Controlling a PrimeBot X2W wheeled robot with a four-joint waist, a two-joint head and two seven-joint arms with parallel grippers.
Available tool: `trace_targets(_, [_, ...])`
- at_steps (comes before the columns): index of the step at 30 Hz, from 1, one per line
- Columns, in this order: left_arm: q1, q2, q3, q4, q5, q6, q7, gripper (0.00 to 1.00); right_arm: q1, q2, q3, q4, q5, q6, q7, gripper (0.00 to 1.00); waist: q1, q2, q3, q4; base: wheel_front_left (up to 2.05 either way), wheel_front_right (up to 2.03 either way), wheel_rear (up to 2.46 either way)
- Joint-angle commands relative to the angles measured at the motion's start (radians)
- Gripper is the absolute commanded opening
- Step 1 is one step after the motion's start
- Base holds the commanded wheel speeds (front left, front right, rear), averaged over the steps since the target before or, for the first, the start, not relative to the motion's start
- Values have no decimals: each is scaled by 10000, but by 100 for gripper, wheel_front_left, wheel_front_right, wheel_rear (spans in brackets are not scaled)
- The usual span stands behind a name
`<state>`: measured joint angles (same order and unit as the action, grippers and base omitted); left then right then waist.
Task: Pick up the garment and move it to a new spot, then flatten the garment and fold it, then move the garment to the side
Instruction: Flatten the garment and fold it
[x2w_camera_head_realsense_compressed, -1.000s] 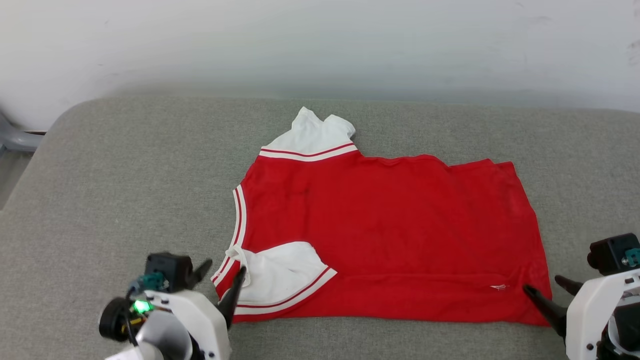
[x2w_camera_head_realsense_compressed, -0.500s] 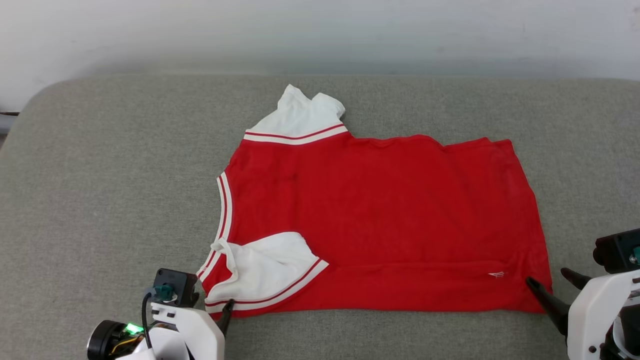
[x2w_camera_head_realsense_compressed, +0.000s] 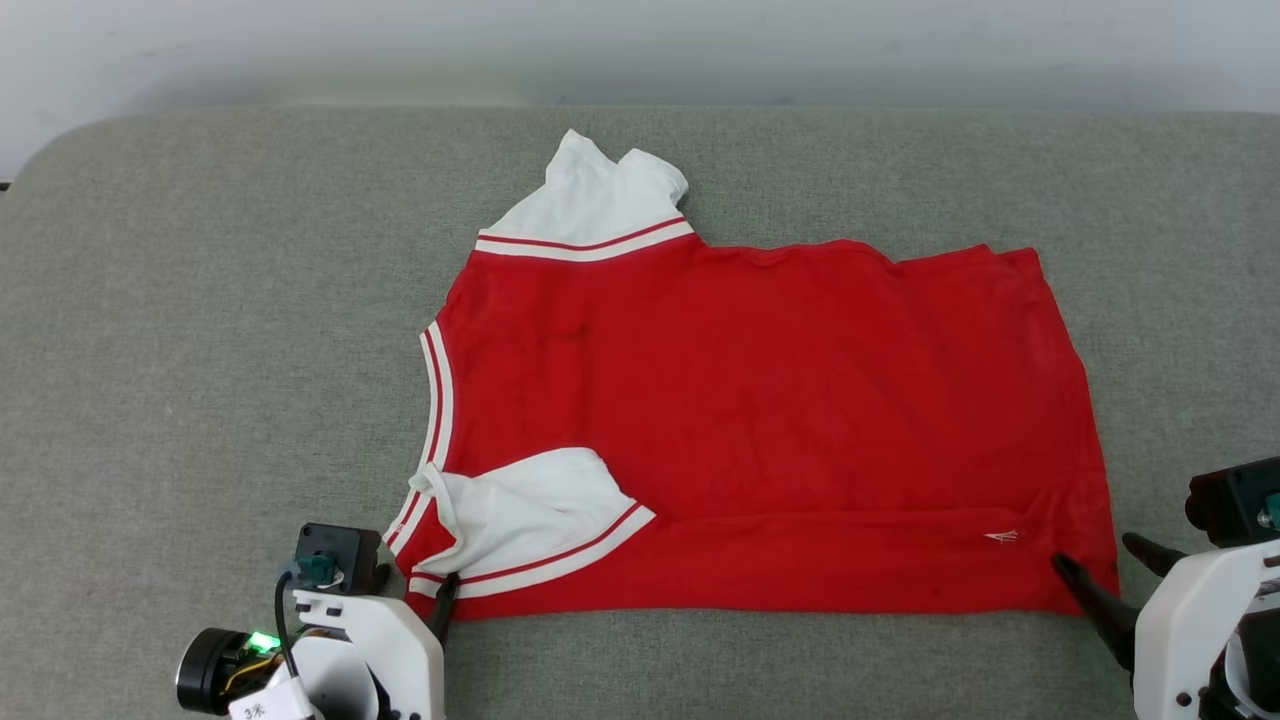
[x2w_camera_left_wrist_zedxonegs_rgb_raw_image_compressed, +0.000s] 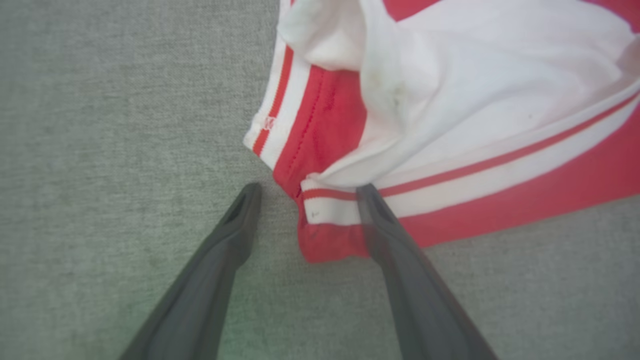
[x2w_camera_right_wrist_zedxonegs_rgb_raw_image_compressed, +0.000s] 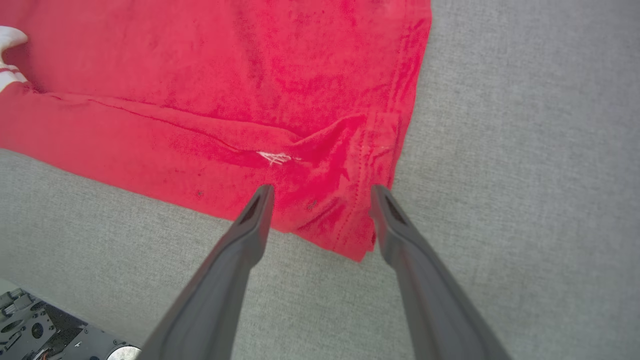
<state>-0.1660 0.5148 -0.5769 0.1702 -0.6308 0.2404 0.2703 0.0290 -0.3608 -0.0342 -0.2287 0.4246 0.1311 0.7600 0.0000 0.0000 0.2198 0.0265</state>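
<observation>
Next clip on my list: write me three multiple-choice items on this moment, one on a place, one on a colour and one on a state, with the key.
1. The garment lies:
A) spread on the grey cushion
B) in a basket
C) on a hanger

2. Its sleeves are:
A) black
B) white
C) yellow

3. The left gripper and right gripper are:
A) both shut on cloth
B) both open
C) one open, one shut

Key:
1 A, the head view shows it lying spread on the cushion.
2 B, both show white in the head view.
3 B, each wrist view shows the jaws apart at a near corner, clamping nothing.
</observation>
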Motion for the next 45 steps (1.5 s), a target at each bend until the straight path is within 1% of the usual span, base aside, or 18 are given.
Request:
trace_targets(1, [176,-169,-263,444,-122,-120,346,25,51,36,21,36,-62,-9,-33,100,0,0,37,15,0,0,0])
trace_targets(2, [199,-207,-353,564,-200,-226,439,0,35,2,36,65,-112,-9,-41,100,0,0,42,22,0,0,0])
trace_targets(4, [261,-306,-485,710,-347,-446,543,0,16,-72,43,124,-196,-9,-91,100,0,0,5,44,0,0,0])
trace_targets(7, [320,-367,-420,661,-554,-781,259,0,95,-165,18,281,-485,-9,-125,100,0,0,-158,88,0,0,0])
trace_targets(9, [336,-367,-374,604,-542,-824,36,0,196,-177,36,425,-670,-9,-131,100,0,0,-294,125,0,0,0])
trace_targets(13, [300,-256,-116,240,-499,-639,-386,0,258,7,-136,709,-928,-11,-200,100,0,0,-548,216,0,0,0])
trace_targets(17, [344,-149,54,-412,-474,-505,-626,0,303,105,-207,1068,-1222,-11,-267,100,0,0,-660,332,0,0,0])
trace_targets(25, [376,111,117,-1585,-365,-358,-586,0,-189,381,-349,1975,-1593,-9,-356,100,0,0,-433,551,0,0,0])
trace_targets(28, [295,120,120,-1808,-349,-330,-597,0,-336,518,-375,2484,-1804,-9,-343,100,0,0,-263,636,0,0,0])
trace_targets(36, [181,162,-9,-1859,-278,-329,-475,0,-589,770,-63,3601,-1633,-6,-472,100,0,0,60,806,0,0,0])
trace_targets(37, [168,168,-21,-1843,-273,-337,-459,0,-580,802,54,3741,-1561,-5,-428,55,0,0,77,822,0,0,0])
trace_targets(38, [150,170,-31,-1826,-269,-350,-460,0,-563,832,161,3855,-1474,9,-397,31,0,0,85,837,0,0,0])
trace_targets(39, [141,173,-39,-1806,-273,-359,-452,0,-563,866,226,3962,-1409,9,-401,0,0,0,86,848,0,0,0])
trace_targets(42, [122,130,2,-1712,-365,-359,-516,0,-603,853,138,4232,-1231,3,-584,0,0,0,34,878,0,0,0])
trace_targets(45, [186,147,18,-1551,-413,-377,-536,0,-646,711,10,4408,-1271,-14,-783,0,0,0,-136,866,0,0,0])
